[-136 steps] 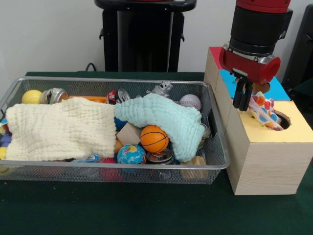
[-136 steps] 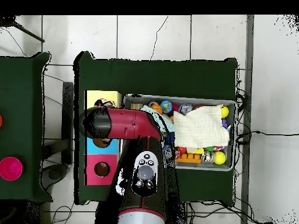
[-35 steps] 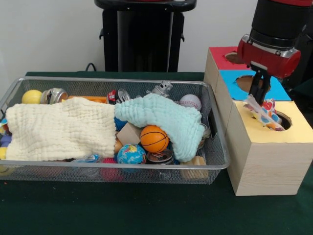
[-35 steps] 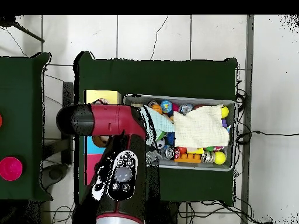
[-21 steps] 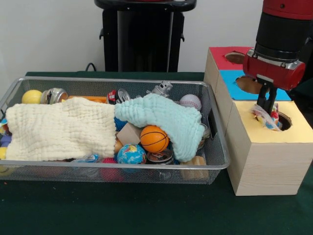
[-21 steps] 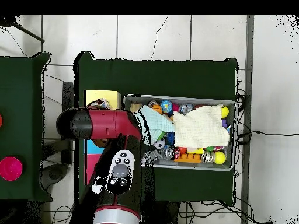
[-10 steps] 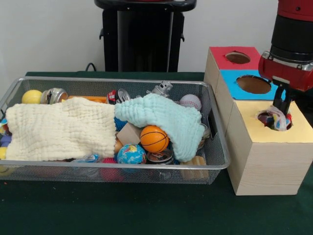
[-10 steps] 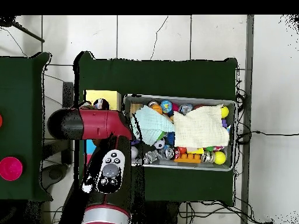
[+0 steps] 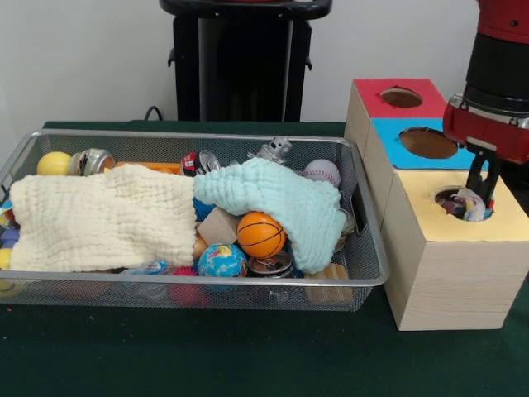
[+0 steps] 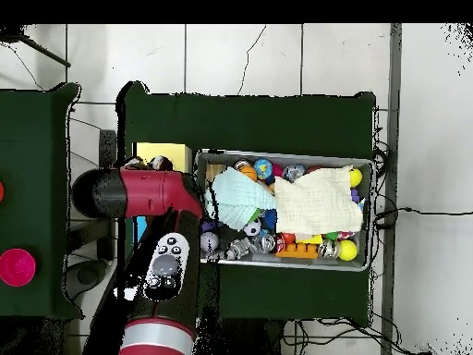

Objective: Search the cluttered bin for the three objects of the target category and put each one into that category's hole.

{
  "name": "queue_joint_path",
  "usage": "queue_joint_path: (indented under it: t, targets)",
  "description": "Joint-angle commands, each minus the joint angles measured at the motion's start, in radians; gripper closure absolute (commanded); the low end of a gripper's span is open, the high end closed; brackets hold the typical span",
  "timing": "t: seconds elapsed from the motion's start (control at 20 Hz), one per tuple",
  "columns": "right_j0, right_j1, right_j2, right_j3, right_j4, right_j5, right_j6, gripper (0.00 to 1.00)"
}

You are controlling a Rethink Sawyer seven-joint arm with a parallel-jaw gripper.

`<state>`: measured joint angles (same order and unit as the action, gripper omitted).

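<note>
Now a dotted cloth (image 9: 469,207) lies bunched in the hole (image 9: 459,203) of the yellow box (image 9: 450,265), at the bench's right edge in the front view. Just above it hangs the gripper (image 9: 484,175); whether its closed fingers hold the cloth, I cannot tell. Best to lift straight up, so nothing drags the cloth out, then search the bin (image 9: 25,155).

You cannot confirm from either view whether the closed gripper (image 9: 482,184) holds the cloth. The arm (image 9: 496,74) is cut off by the top and right edges in the front view. The polka-dot cloth (image 9: 469,204) shows only partly in the hole (image 9: 459,203). The cream towel (image 9: 99,219) and mint towel (image 9: 273,203) hide much of the bin's (image 9: 190,136) contents. In the overhead view, the arm covers most of the boxes.
</note>
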<state>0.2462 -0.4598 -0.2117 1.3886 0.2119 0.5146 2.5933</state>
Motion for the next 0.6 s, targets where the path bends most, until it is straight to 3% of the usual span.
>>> queue_joint_path:
  t: [0.05,0.25,0.45,0.6]
  targets:
    - [-0.097,0.154,0.081,-0.063,-0.060,-0.078,-0.019,1.00]
    - [-0.087,0.066,0.061,0.037,-0.068,-0.038,-0.009,1.00]
    - [-0.159,-0.040,0.136,0.209,-0.084,-0.069,-0.083,1.00]
    - [-0.180,-0.063,0.182,0.318,-0.091,-0.131,-0.061,1.00]
